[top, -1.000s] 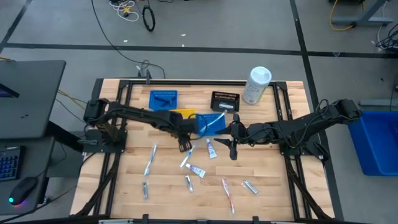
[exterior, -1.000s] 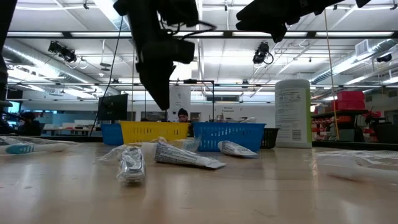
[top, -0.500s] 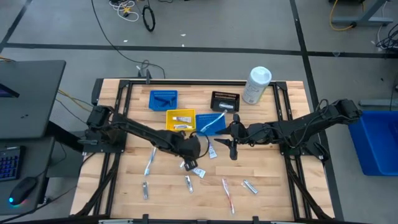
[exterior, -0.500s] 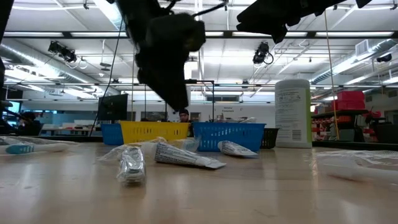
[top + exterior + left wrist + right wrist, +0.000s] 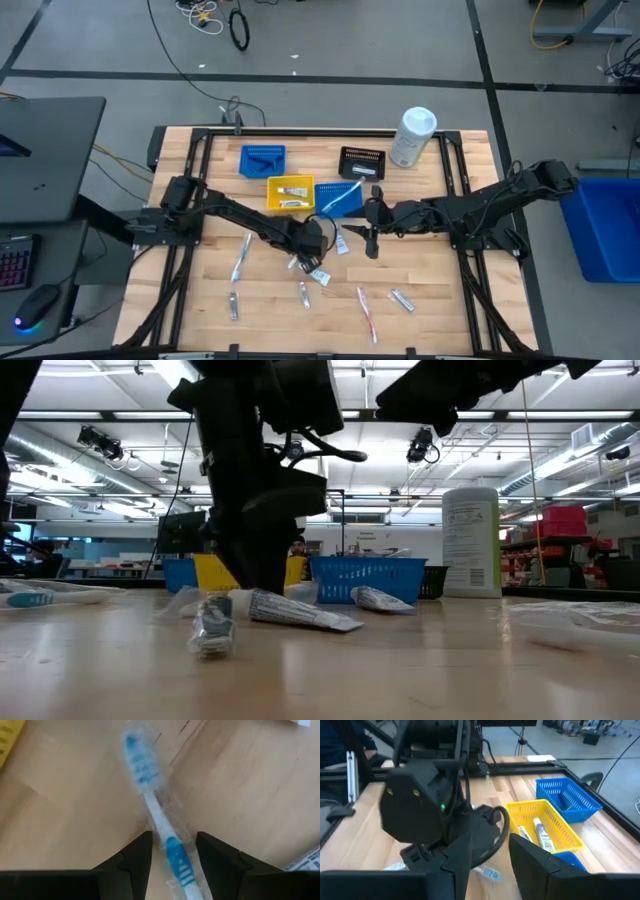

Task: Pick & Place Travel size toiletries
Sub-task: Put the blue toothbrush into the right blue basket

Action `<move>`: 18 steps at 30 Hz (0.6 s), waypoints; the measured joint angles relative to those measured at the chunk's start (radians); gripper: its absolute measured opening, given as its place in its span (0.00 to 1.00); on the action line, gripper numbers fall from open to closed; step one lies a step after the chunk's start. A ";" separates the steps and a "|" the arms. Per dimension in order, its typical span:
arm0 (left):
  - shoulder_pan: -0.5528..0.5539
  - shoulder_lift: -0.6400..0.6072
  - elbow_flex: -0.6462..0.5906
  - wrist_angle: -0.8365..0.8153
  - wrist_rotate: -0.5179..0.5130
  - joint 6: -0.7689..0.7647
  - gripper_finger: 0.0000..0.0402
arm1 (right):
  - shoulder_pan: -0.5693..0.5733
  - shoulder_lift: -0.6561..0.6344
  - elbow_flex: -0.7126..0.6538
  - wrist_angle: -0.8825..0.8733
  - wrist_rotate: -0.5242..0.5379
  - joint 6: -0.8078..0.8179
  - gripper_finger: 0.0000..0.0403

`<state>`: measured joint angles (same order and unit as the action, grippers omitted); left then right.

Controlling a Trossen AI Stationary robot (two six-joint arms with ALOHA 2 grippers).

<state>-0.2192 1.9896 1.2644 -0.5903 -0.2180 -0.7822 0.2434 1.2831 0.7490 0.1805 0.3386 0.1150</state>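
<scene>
1. Toiletries scattered over the middle and near part of the wooden table [image 5: 440, 300]; one clear-wrapped white-and-blue toothbrush [image 5: 159, 822] lying flat on the wood right at the left gripper [image 5: 172, 851].
2. Left gripper lowered to the tabletop near mid-table [image 5: 300, 257], fingers [image 5: 134, 856] parted, one on each side of the toothbrush handle, not closed on it.
3. Just beside that spot: a small white-and-blue tube [image 5: 320, 275], with another tube [image 5: 340, 240] slightly farther back.
4. Right gripper [image 5: 372, 240] hovering above the table just right of centre, fingers [image 5: 459, 851] parted with nothing between them.
5. Farther left on the table: a blue toothbrush [image 5: 241, 258] and, nearer the front edge, a silvery packet [image 5: 233, 305].
6. Toward the near edge: another small packet [image 5: 303, 293], a red toothbrush [image 5: 367, 312] and a silvery packet [image 5: 402, 299] on the right.
7. Behind the grippers: a yellow bin [image 5: 273, 186] holding two tubes, touching a blue bin [image 5: 325, 204] on its right with a toothbrush inside.
8. Farther back: a second blue bin [image 5: 245, 153], a black bin [image 5: 362, 161] and a white canister [image 5: 412, 137] at the far right.
</scene>
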 joint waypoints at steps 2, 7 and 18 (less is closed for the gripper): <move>0.000 0.001 0.000 0.001 -0.002 0.010 0.42 | -0.003 0.005 0.001 0.007 0.001 0.000 0.34; 0.000 -0.010 -0.004 0.005 -0.004 0.033 0.41 | -0.009 0.009 0.001 0.005 0.000 0.000 0.35; 0.000 -0.015 0.058 -0.012 0.023 0.115 0.06 | -0.010 0.011 0.001 -0.006 0.001 0.000 0.35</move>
<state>-0.2188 1.9747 1.3219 -0.6022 -0.1947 -0.6674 0.2335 1.2938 0.7498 0.1741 0.3393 0.1150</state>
